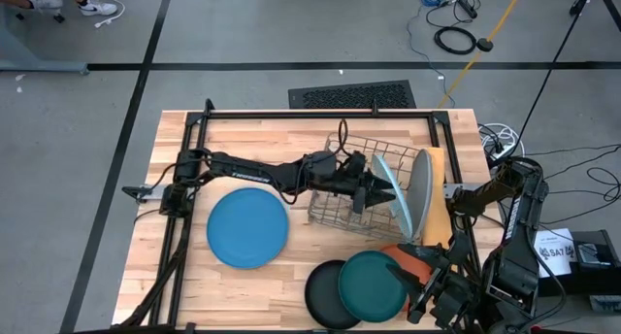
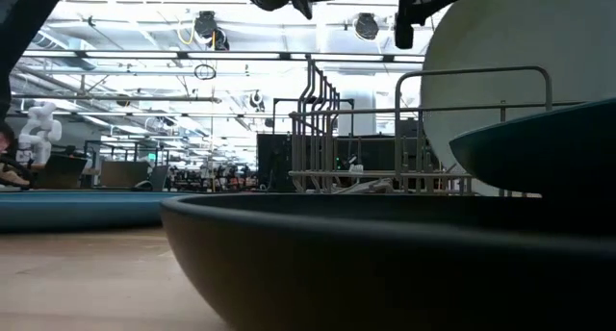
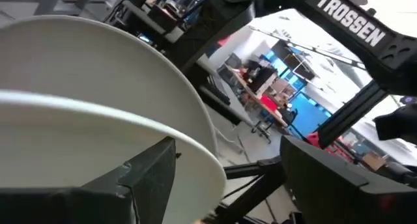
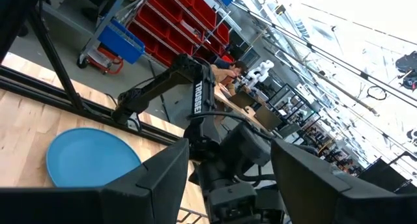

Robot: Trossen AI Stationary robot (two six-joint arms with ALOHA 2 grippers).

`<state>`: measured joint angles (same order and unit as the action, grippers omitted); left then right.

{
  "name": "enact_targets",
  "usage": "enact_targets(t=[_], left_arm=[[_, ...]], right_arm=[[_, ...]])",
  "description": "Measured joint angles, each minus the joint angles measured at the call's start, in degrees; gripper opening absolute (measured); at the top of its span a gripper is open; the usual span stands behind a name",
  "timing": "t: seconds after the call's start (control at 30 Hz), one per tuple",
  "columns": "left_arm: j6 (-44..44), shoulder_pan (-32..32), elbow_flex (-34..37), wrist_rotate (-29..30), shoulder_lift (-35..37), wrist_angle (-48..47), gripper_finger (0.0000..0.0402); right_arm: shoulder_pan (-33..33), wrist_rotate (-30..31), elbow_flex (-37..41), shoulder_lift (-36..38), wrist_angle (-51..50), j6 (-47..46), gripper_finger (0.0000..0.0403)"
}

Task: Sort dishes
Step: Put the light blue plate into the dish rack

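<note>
A wire rack (image 1: 354,183) lies at the table's middle. The pale blue plate (image 1: 392,190) and the grey plate (image 1: 423,193) stand on edge at its right end. My left gripper (image 1: 380,190) reaches level from the left to the pale blue plate's rim, fingers open. The medium blue plate (image 1: 248,227) lies flat on the table, left of the rack. The dark teal plate (image 1: 374,283) rests partly on the black plate (image 1: 323,295), and the orange plate (image 1: 415,259) is half hidden behind them. My right gripper (image 1: 429,297) is open and empty at the near right. My left gripper has its open fingers on the left side of a pale plate's upper rim (image 3: 195,146), coming level from the table's left. Neither finger (image 3: 146,178) lies behind the rim. I cannot tell whether either touches the plate. The plate stands on edge in the rack.
A black frame (image 1: 320,114) runs along the table's far edge and down both sides. The stacked small plates crowd the near right beside the right arm. Bare wood (image 1: 194,285) shows at the near left. Cables and a floor vent (image 1: 351,94) lie beyond the table.
</note>
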<state>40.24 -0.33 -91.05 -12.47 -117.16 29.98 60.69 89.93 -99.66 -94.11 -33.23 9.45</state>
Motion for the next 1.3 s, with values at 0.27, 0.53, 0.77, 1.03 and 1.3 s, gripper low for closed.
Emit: enact_targets(t=[0.27,0.53,0.77,1.03,1.3], left_arm=[[1.46,0.36,-0.02,2.78,0.02,-5.72,0.0272],[2.03,0.74,-0.01,4.52,0.02,-8.31,0.0272],[3.46,0.8,-0.02,6.28,0.02,-8.5,0.0272],[10.48,2.68,-0.02,8.66,0.02,-9.4,0.0272],[12.02,2.68,-0.04,13.04,0.07,-9.4,0.0244]], right_arm=[[0.0,0.0,0.0,0.0,0.0,0.0,0.021],[0.0,0.0,0.0,0.0,0.03,0.0,0.021],[0.0,0.0,0.0,0.0,0.09,0.0,0.021],[0.0,-0.26,0.0,0.0,-0.37,-0.1,0.021],[0.2,-0.26,0.0,0.0,-6.05,-5.22,0.021]])
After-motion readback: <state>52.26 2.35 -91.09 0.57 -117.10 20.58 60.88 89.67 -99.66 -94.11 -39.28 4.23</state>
